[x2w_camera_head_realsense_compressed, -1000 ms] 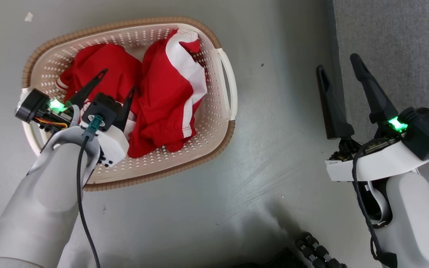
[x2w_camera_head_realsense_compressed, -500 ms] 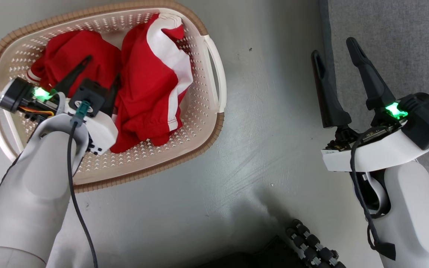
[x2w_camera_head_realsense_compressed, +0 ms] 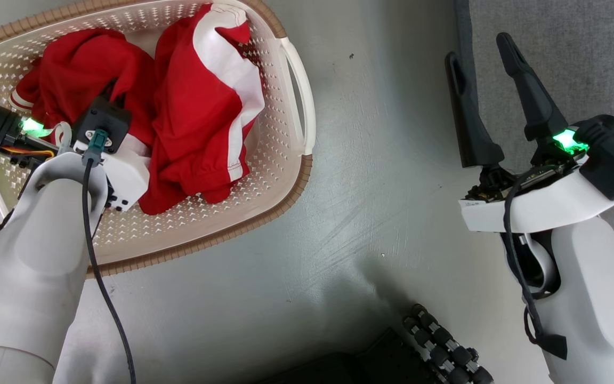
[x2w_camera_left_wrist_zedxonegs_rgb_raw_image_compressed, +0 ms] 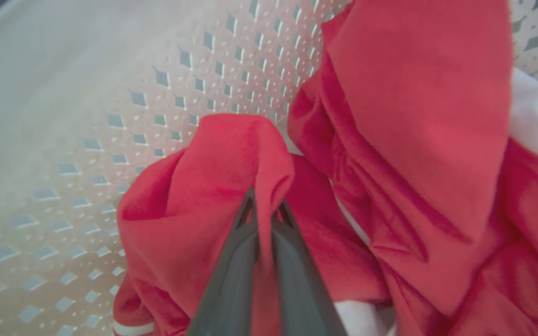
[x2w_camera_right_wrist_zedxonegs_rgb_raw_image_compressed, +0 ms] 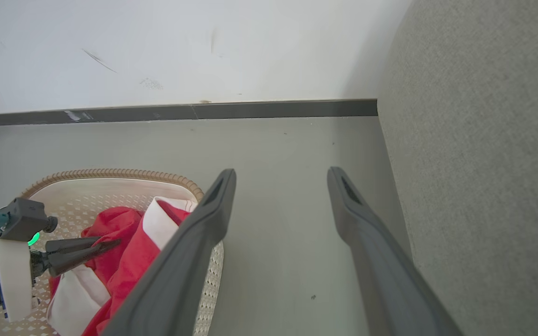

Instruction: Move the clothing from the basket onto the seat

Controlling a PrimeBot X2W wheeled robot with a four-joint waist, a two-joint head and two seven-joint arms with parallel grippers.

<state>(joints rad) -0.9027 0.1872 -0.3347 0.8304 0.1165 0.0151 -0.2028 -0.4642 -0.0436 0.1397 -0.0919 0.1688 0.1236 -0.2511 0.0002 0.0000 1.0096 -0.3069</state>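
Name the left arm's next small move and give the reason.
Probably lift straight up: the left tool is shut on a fold of the red garment, which lies inside the basket and must clear its rim before heading to the seat.

basket (x2w_camera_head_realsense_compressed: 295, 184) on floor (x2w_camera_head_realsense_compressed: 371, 213) at left, clothing (x2w_camera_head_realsense_compressed: 195, 122) inside; left pincer (x2w_camera_left_wrist_zedxonegs_rgb_raw_image_compressed: 263, 210) in basket amid clothing; sofa (x2w_camera_head_realsense_compressed: 579, 53) at right, right pincer (x2w_camera_head_realsense_compressed: 477, 47) between basket and sofa.
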